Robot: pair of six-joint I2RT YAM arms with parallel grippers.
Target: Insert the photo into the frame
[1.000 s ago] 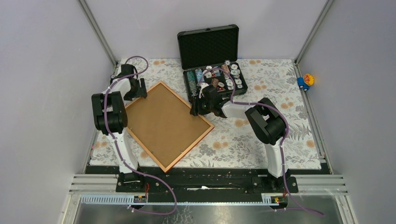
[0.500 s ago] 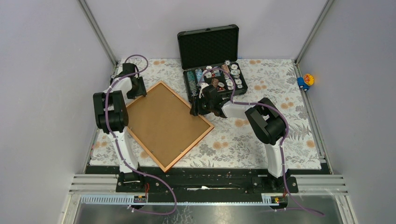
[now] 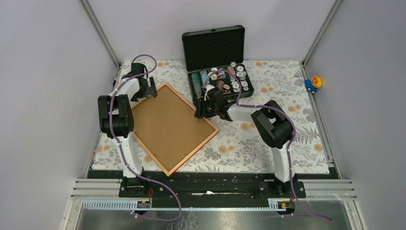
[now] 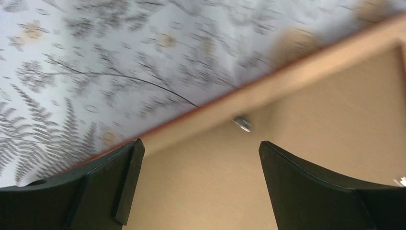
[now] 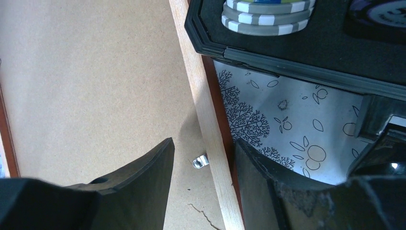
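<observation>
Face down and skewed on the left half of the flowered desk lies the frame, its brown backing board seated inside. Our left fingers hover spread over the far-left rail by a metal clip. Our right fingers, also parted and empty, straddle a second clip on the right rail (hard by the chip case), keeping still there. The photo is nowhere in sight.

Lab-like robot test cell; plain grey walls; aluminium rails; floral cloth as worktop.
</observation>
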